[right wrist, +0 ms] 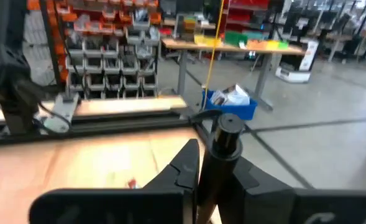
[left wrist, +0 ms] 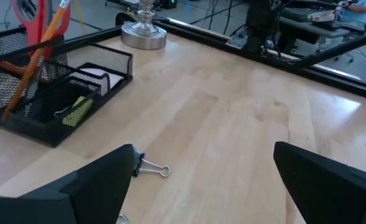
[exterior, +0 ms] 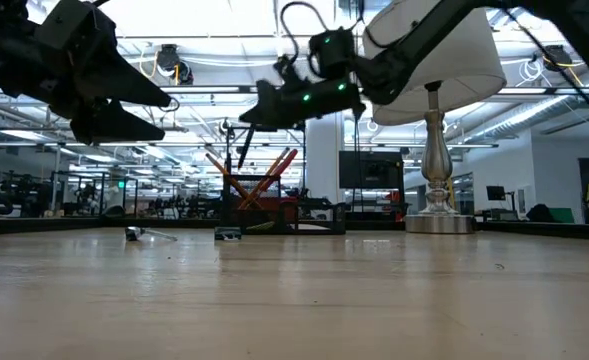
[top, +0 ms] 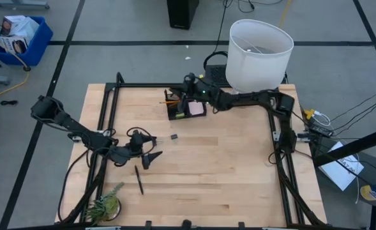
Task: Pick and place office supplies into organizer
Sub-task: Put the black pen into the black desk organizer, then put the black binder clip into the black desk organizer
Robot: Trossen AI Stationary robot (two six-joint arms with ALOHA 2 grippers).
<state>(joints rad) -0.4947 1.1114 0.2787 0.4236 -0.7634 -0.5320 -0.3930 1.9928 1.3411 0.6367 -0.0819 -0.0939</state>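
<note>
The black mesh organizer sits near the table's far edge and holds orange pencils, red-handled scissors, a pink sticky-note pad and a yellow-green eraser. My right gripper hovers over it, shut on a black pen. My left gripper is open, raised above the table's left middle. A small black clip lies on the wood just ahead of its fingers. Another black pen lies flat nearer the near edge. My right gripper pinches the black pen between its two fingers, reaching in nearly level from the right over the organizer. One end of the pen stands up past the fingers. The rest hangs below the gripper toward the organizer; whether its tip touches anything, I cannot tell.
A white-shaded lamp on a silver base stands at the far right corner, close beside my right arm. A small green plant sits at the near left corner. A black frame rail borders the table. Bare wood spans the middle and right.
</note>
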